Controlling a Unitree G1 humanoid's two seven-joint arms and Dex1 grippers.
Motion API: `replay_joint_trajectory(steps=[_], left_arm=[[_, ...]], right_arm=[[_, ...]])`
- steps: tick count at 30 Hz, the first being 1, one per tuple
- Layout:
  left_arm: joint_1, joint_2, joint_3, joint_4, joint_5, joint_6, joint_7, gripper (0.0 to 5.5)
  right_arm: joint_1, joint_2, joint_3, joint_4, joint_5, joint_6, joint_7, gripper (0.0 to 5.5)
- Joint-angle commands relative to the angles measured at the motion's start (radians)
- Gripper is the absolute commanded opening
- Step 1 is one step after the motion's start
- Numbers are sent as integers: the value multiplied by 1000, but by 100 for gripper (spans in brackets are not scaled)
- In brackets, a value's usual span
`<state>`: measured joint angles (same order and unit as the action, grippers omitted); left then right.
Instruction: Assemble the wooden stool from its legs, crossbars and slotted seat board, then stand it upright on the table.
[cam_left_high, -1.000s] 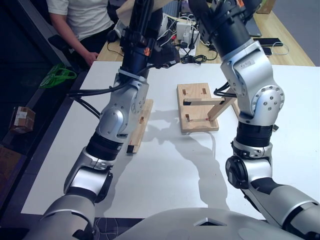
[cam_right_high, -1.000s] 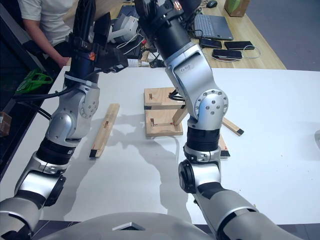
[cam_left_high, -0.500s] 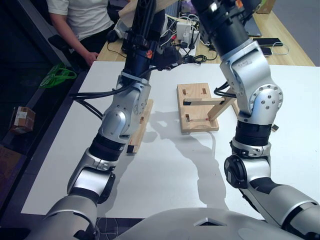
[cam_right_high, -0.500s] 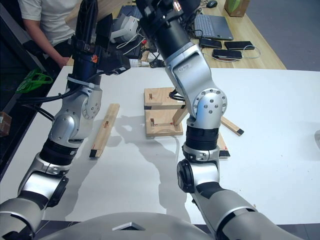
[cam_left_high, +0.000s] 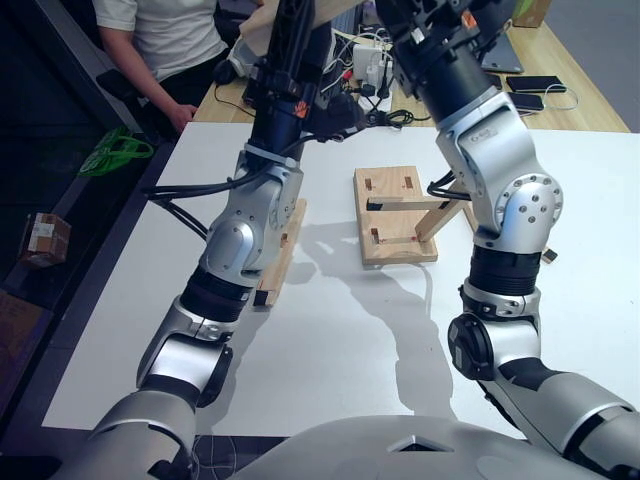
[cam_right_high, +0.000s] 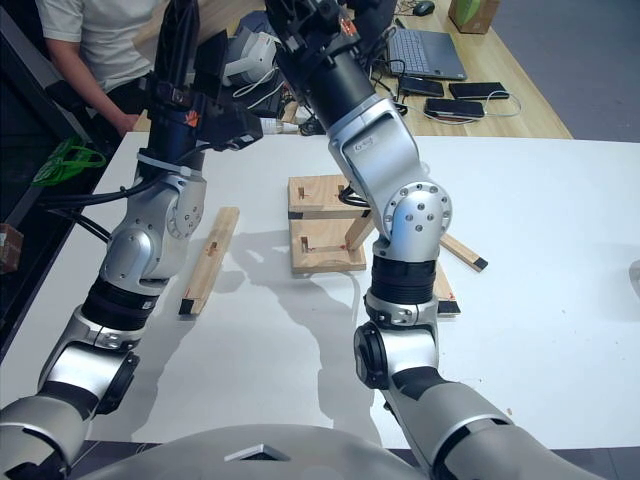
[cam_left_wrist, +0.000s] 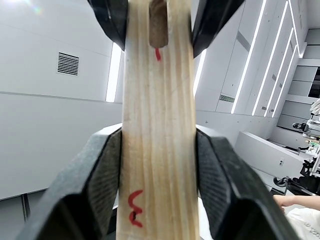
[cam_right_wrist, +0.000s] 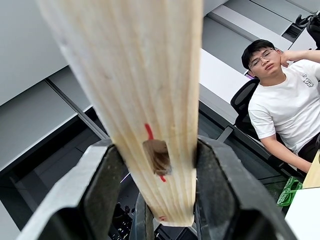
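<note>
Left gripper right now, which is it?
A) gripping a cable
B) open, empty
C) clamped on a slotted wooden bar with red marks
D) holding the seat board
C: in the left wrist view the left gripper has its fingers pressed against both sides of a wooden bar that has a slot and red marks, while the seat board lies on the table.

Left end effector (cam_left_wrist: 159, 170) and right end effector (cam_right_wrist: 157, 196) raised, clamped.
</note>
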<state>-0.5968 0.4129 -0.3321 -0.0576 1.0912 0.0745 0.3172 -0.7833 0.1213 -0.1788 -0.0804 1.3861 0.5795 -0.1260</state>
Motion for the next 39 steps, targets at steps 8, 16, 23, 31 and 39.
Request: replay_joint_trajectory(steps=[8,16,23,31,39], left_arm=[[65,30,25,-78,-184,-77,-282,313],[115,57,48,-94,-204,-110,-326,420],[186,6,306,-85,-457,63,-383,489],[-149,-200,634,-187,-1216,556,-598,489],[-270,-142,654,-400,-1734,898,-757,489]], right_arm=[[-16,0,-45,-13,11,-6,-30,209],[-30,-55,-103,19,-11,-28,-52,207],[-89,-169,-116,78,-186,-71,-42,205],[13,-211,162,-12,-596,-90,95,205],[41,-217,288,-26,-788,-105,241,205]])
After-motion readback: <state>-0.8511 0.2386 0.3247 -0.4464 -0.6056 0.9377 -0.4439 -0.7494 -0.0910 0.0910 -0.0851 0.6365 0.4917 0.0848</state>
